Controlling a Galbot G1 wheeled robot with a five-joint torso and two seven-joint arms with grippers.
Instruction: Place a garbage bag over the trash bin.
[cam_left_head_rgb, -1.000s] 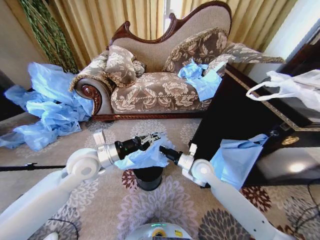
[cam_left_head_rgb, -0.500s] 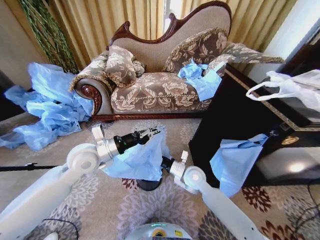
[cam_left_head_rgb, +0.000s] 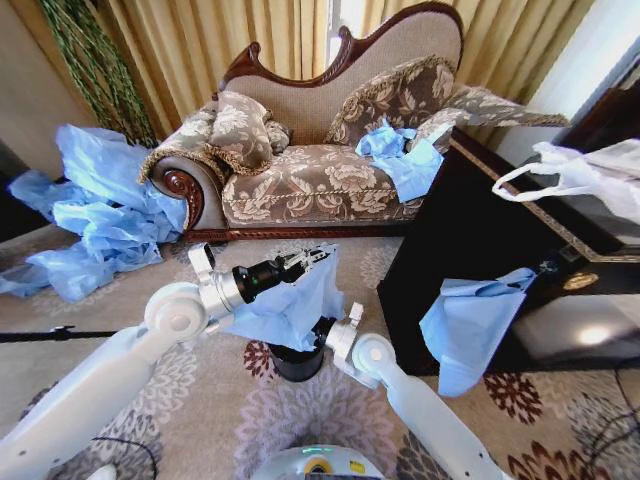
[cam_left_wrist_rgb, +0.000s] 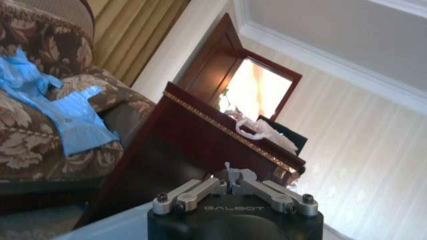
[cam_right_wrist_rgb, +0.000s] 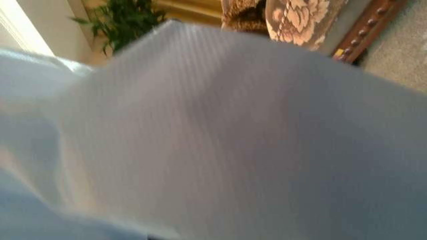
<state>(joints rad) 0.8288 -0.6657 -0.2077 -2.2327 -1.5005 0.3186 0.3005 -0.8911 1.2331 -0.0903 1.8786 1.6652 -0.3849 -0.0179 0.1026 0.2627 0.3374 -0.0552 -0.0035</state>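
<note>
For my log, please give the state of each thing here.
bag: hanging from left pincer, above bin top
bin: upright on carpet, top partly hidden by bag
left pincer: shut on bag's upper edge
right pincer: behind the bag

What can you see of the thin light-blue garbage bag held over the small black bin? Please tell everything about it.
The thin light-blue plastic garbage bag looks crinkly and slightly translucent. It hangs as a loose sheet from the left gripper, whose jaws are shut on its upper edge. It hangs above the small black cylindrical trash bin, hiding part of the rim. The right gripper reaches in behind it, covered by the plastic; in the right wrist view the bag lies right before the camera.
</note>
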